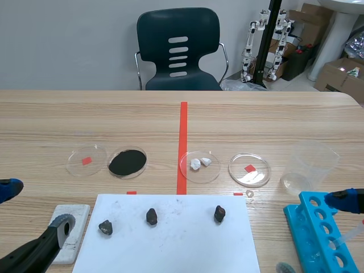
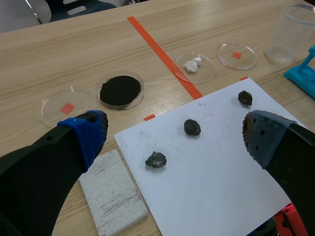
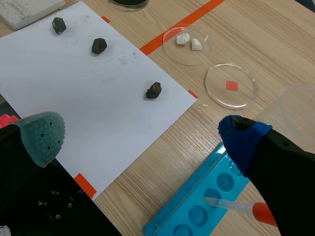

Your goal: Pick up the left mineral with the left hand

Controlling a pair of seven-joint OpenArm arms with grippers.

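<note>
Poised wide open with the black two-fingered left gripper (image 2: 173,133) to the left of the small dark rough left mineral (image 2: 155,159), lying near the white paper sheet's (image 2: 221,196) left edge: move over it, drop straight, straddle squarely, squeeze gently, lift cleanly!

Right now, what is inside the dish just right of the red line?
Two small white lumps lie in the clear dish, uncovered. Only the dish floor beneath them is hidden.
</note>
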